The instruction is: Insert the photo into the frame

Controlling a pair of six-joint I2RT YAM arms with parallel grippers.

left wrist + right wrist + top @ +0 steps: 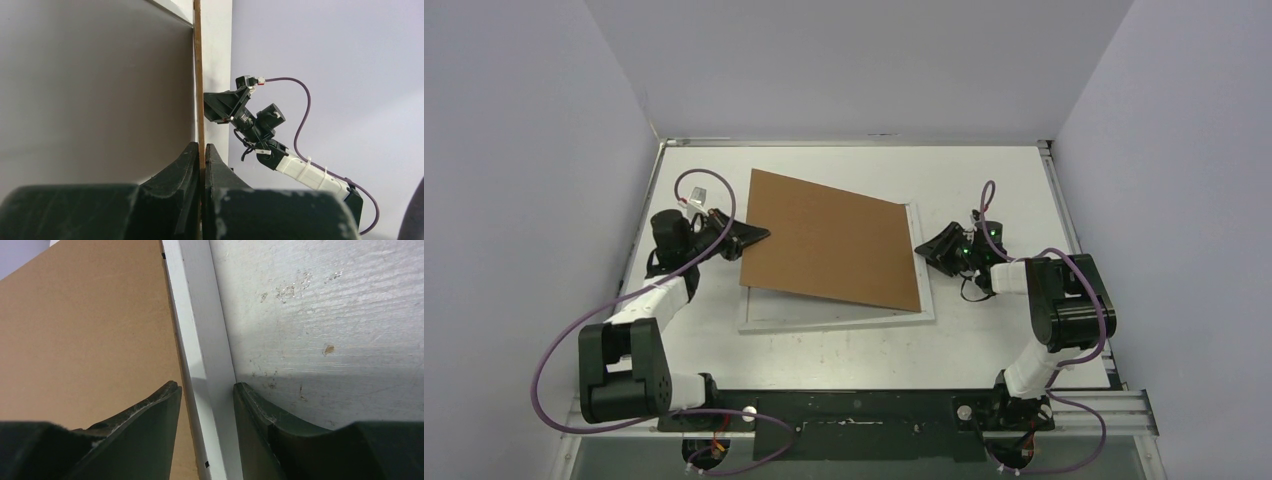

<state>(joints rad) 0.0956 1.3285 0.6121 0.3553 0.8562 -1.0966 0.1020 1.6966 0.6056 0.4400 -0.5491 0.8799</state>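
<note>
The white frame (824, 316) lies flat in the middle of the table. A brown backing board (829, 240) is tilted over it, its left edge raised. My left gripper (759, 235) is shut on that raised edge; in the left wrist view its jaws (201, 146) pinch the thin board (197, 75) edge-on. My right gripper (929, 250) is at the frame's right side. Its fingers (206, 386) are parted astride the white rail (200, 330), one over the board (85, 330) and one on the table side. The photo is hidden.
Grey walls enclose the white table (984, 180) on three sides. The arm bases and a black rail (854, 410) line the near edge. In the left wrist view the right arm (260, 125) shows beyond the board.
</note>
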